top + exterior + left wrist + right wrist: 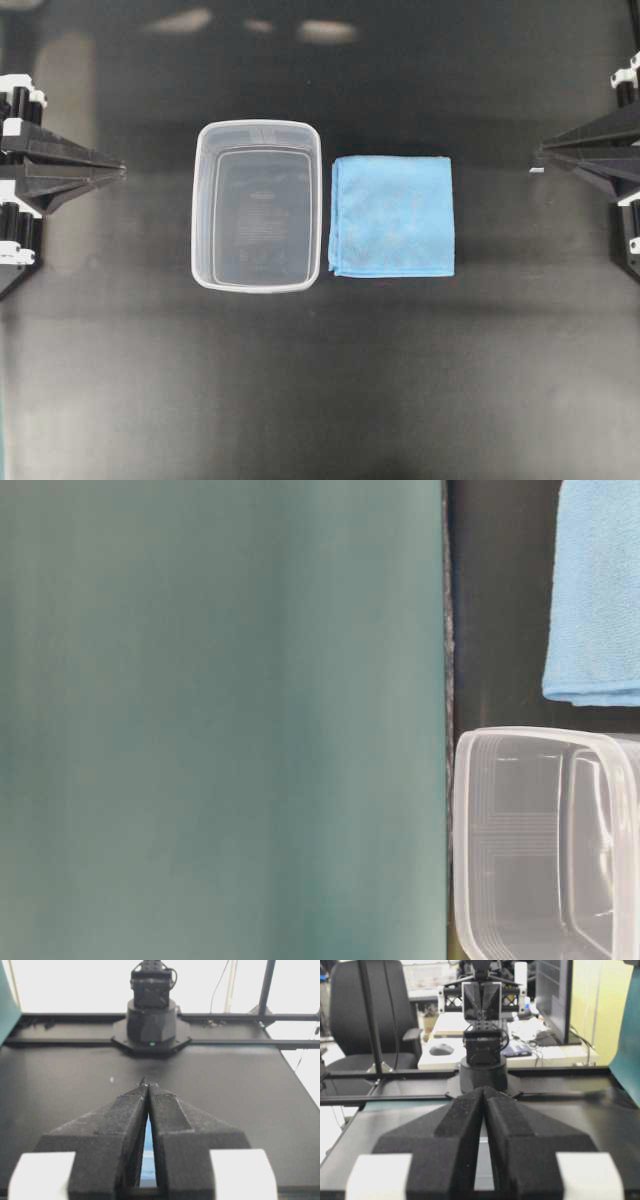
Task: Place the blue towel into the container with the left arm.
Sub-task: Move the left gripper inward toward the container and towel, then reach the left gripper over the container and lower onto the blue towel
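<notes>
While well apart from the blue towel (392, 216), left gripper (122, 167) closed, empty.

container (256, 206) left of centre, towel (392, 216) just beside its right

A matte black table (320, 400) fills the overhead view, with soft patches of ceiling light reflected along its far edge. Beyond the right claw's tips, past the table's end, stands a black office chair (367, 1010) to the left, a white desk (520, 1052) strewn with clutter and a computer mouse (441, 1049) straight ahead, and a dark monitor (554, 995) to the right. A teal panel (220, 720) borders the table. Ahead of the left claw, bright white light washes out everything behind a black metal frame (267, 987).
</notes>
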You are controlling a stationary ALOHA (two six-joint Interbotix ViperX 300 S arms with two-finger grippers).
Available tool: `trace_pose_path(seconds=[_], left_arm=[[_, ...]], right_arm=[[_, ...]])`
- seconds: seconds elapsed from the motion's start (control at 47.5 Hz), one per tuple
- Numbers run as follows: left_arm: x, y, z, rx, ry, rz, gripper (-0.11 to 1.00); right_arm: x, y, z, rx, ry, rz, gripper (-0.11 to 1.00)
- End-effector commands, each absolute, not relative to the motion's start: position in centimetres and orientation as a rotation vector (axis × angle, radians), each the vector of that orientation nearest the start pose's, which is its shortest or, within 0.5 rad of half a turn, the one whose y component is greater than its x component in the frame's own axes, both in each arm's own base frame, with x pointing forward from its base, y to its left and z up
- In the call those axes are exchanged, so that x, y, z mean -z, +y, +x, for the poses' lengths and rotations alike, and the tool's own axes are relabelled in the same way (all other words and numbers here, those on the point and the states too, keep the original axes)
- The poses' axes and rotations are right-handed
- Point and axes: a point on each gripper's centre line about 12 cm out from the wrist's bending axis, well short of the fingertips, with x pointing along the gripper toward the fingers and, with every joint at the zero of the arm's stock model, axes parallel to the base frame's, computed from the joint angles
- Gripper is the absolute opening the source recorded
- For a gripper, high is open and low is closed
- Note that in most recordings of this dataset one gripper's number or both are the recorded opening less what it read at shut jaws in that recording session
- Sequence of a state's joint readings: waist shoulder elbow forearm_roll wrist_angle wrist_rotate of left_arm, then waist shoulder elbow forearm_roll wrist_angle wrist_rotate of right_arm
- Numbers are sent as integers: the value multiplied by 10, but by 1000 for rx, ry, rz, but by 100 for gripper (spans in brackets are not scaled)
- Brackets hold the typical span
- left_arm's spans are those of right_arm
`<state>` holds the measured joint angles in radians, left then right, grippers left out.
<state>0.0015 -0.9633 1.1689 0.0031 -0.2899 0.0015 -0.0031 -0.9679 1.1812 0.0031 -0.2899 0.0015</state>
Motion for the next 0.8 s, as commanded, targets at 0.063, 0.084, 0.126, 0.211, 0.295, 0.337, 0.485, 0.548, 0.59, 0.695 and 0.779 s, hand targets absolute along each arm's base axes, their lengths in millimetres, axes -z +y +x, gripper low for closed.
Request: trace_pose_path(seconds=[0.063, 0.084, 0.126, 0.211, 0.295, 0.337, 0.485, 0.548, 0.59, 0.695, 0.779], left_arm=[[-317, -3, 208, 18, -87, 8, 4], [-319, -4, 212, 25, -69, -1, 2], [-323, -7, 216, 34, -41, -10, 1], [-328, -8, 226, 35, 34, -23, 1], [-332, -8, 237, 31, 120, -22, 1], [-334, -8, 245, 29, 173, -12, 1], [-339, -7, 276, 20, 302, -6, 1], [-339, -8, 290, 18, 343, -2, 1], [-339, -8, 299, 17, 365, -1, 1], [-337, -8, 326, 15, 423, 1, 1], [-335, -9, 344, 13, 477, 4, 1]], right_arm=[[-300, 0, 197, 0, -104, 39, 3], [-301, 0, 197, 0, -106, 46, 2], [-302, 0, 195, -1, -112, 56, -1], [-303, 0, 194, -2, -112, 89, -1], [-300, 0, 194, -3, -90, 119, -1], [-298, 0, 194, -3, -74, 129, -1], [-289, 0, 194, 2, 8, 145, -1], [-286, 0, 194, 4, 34, 147, -1], [-285, 0, 193, 4, 51, 145, 0], [-283, 0, 191, 5, 70, 149, 2], [-283, 0, 190, 6, 81, 149, 13]])
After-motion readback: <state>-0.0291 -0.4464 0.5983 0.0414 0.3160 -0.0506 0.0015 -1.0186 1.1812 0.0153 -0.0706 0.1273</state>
